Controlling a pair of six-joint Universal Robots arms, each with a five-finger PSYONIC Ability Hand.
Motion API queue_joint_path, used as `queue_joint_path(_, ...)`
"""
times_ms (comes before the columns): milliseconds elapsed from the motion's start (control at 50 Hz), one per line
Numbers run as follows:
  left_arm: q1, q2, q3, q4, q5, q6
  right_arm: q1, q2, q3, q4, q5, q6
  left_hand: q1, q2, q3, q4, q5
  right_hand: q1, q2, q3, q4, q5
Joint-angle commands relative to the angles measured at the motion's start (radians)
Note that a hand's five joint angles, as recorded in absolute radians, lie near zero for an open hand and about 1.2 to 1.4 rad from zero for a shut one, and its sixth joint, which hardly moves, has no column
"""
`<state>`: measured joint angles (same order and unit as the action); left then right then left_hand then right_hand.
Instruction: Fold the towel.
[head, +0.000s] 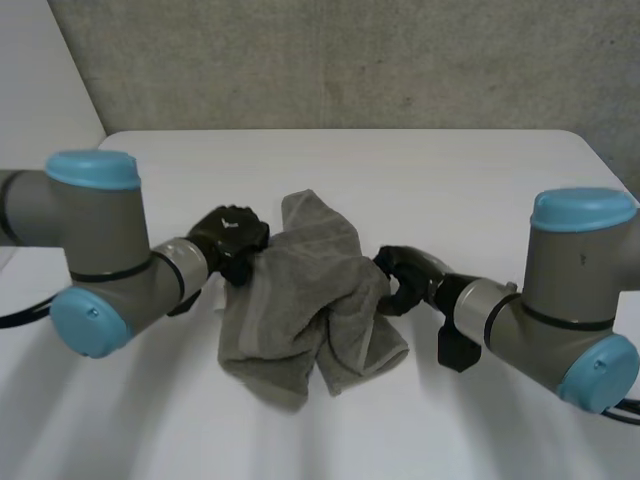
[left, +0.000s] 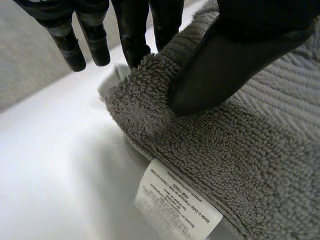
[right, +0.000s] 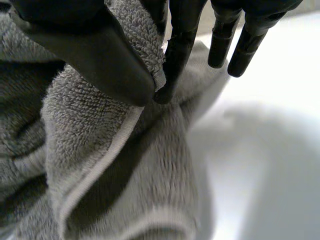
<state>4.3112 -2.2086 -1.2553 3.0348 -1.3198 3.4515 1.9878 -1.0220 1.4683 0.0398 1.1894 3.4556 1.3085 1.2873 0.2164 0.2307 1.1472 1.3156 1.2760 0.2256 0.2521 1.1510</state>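
Grey towel (head: 310, 300), bunched in a loose heap at the middle of the white worktop (head: 470, 180). Left hand (head: 232, 238) pinches the towel's left edge between thumb and a finger, near a white care label (left: 175, 207). Right hand (head: 405, 275) pinches a hemmed fold at the towel's right side between thumb and a finger; its other fingers hang straight.

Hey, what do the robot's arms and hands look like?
Left arm and right arm: thick grey cylindrical joints with round light-blue caps and thin black seams. Left hand and right hand: glossy black, with slim round-tipped fingers and a broader thumb.
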Motion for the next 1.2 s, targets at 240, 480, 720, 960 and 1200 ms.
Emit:
queue_joint_path(240,0.015,0.307,0.134,0.462,-0.096,-0.017,0.008,0.062,-1.023,0.298,-0.036,-0.338,0.088,0.109,-0.042,-0.056,0.074,0.081,0.12,-0.051,-0.078,0.071)
queue_joint_path(480,0.036,0.612,-0.228,0.619,-0.072,-0.095,0.019,-0.294,-0.445,-0.047,-0.132,-0.509,0.088,0.109,-0.042,-0.056,0.074,0.081,0.12,-0.051,-0.078,0.071)
queue_joint_path(720,0.205,0.615,-0.624,0.495,-0.038,-0.06,0.066,-0.087,-0.069,0.081,-0.131,-0.968,0.088,0.109,-0.042,-0.056,0.074,-0.094,-0.055,-0.051,-0.078,-0.104)
queue_joint_path(960,0.206,0.541,-0.642,0.461,-0.038,-0.057,0.059,-0.084,-0.059,0.036,0.098,-0.602,0.088,0.109,-0.042,-0.056,0.074,-0.958,-0.918,-0.051,-0.078,-0.968)
queue_joint_path(1200,0.194,0.582,-0.601,0.4,-0.041,-0.071,0.049,-0.109,0.066,-0.07,0.121,-0.201,0.088,0.109,-0.042,-0.056,0.074,-0.955,-0.915,-0.051,-0.078,-0.965)
